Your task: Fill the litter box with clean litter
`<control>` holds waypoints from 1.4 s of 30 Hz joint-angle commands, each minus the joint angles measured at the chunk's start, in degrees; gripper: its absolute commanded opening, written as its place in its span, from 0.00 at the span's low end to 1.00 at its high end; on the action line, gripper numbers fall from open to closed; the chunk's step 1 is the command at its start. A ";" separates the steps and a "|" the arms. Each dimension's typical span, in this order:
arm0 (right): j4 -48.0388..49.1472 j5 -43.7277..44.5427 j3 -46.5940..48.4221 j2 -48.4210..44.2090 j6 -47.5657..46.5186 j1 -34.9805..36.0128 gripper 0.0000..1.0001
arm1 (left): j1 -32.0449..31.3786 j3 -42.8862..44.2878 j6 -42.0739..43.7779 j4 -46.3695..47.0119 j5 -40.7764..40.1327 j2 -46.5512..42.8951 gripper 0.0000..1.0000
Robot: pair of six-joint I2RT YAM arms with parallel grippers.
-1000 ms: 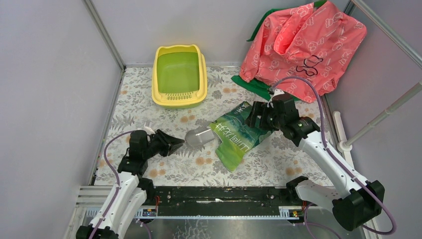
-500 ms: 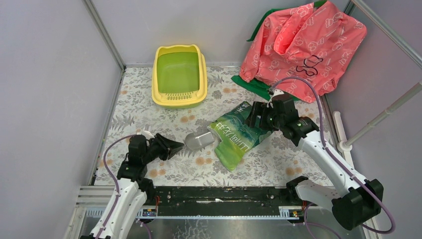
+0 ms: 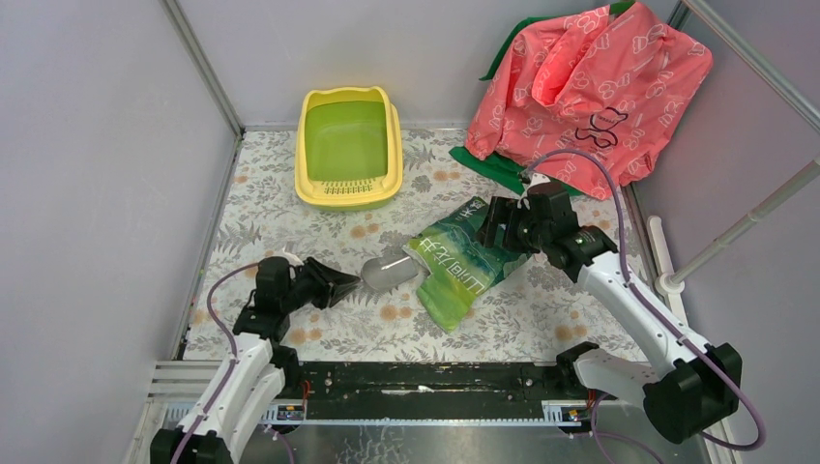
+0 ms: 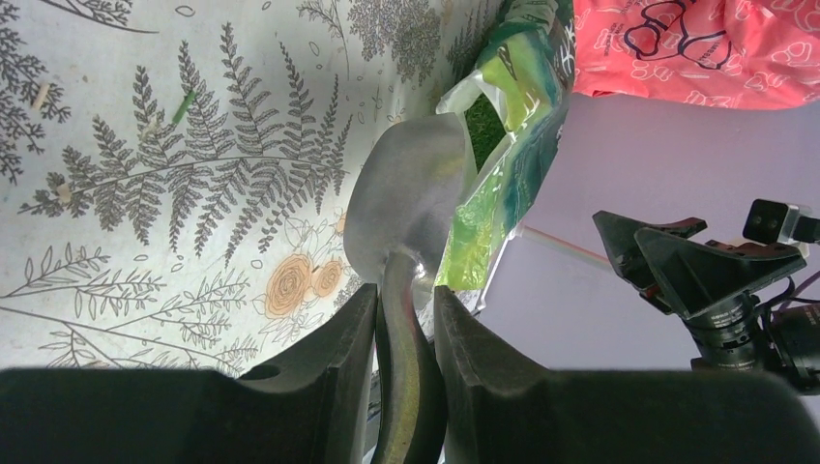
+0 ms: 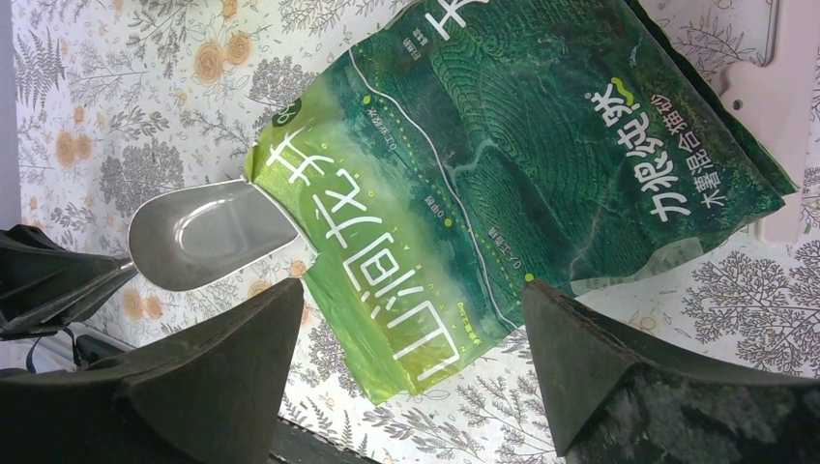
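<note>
Inside the bag (image 3: pixel 462 261), litter (image 4: pixel 481 121) barely shows; left hand (image 4: pixel 404 295) clamps scoop (image 4: pixel 411 193), right hand (image 5: pixel 411 290) gapes.

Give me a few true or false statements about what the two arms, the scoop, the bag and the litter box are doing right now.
1. The left gripper has its jaws shut on the handle of the silver metal scoop. True.
2. The yellow plastic litter box already holds a pile of litter. False: its green inside shows no granules.
3. The right gripper has its jaws shut. False: they stand wide apart over the glossy green bag.
4. The scoop's bowl lies at the bag's open mouth. True.
</note>
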 commanded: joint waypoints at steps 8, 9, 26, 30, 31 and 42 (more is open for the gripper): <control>3.14 -1.49 0.10 2.44 -0.69 -1.22 0.91 | -0.11 2.22 -3.21 15.60 2.29 5.41 0.00; 3.31 -1.50 -0.03 2.47 -0.66 -1.26 0.91 | -0.23 1.84 -3.68 16.22 2.20 5.35 0.00; 1.84 0.40 5.10 8.25 -2.48 -8.99 0.91 | -20.71 8.86 -5.90 31.48 -14.88 24.54 0.00; 1.46 3.21 5.85 10.90 -2.75 -14.61 0.91 | -22.54 12.51 -4.16 29.40 -17.72 27.06 0.00; 1.83 4.47 5.78 11.55 -2.53 -15.78 0.92 | -22.62 13.19 -3.62 28.32 -18.37 27.13 0.00; 11.73 4.27 4.47 21.38 3.07 -23.95 0.89 | -22.61 15.10 0.29 29.90 -19.35 29.77 0.00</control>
